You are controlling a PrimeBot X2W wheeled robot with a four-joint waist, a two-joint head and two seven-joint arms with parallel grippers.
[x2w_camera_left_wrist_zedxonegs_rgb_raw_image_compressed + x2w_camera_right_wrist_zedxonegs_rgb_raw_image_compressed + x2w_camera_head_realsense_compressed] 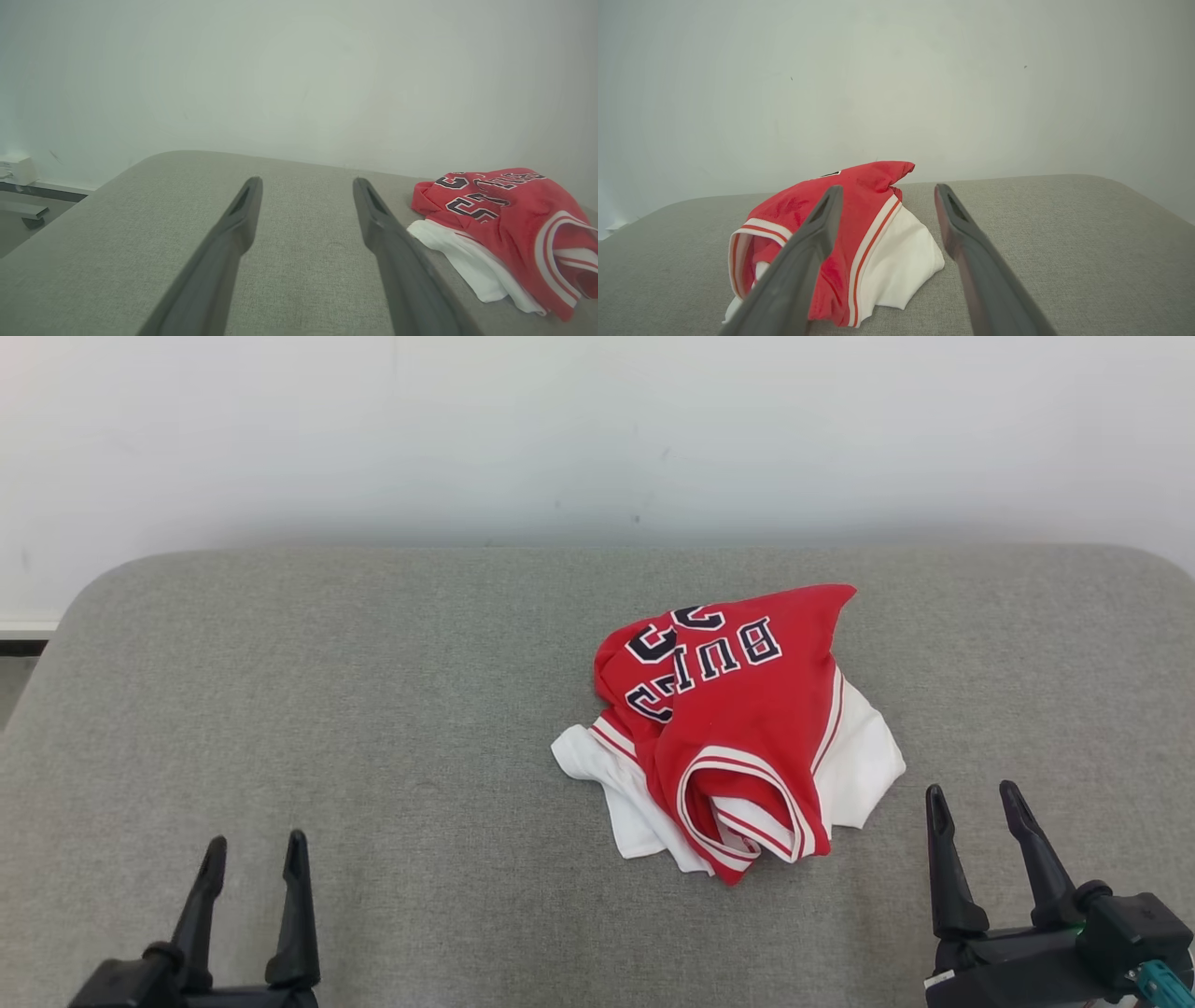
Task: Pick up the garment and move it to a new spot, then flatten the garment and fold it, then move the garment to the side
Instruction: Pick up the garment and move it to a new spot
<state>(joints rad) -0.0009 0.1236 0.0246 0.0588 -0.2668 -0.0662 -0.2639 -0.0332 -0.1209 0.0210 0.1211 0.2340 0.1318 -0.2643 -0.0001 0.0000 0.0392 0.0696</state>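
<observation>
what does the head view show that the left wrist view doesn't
Head view: the right gripper, jaws open, near the garment's white edge. Left wrist view: a white box by the wall, off the cushion's corner. Both: the crumpled red and white garment on the grey cushion, and the left gripper, jaws open.

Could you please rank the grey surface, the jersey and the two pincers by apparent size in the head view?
Grey surface
jersey
then right pincer and left pincer, alike and both cropped at the edge, so unranked.
</observation>
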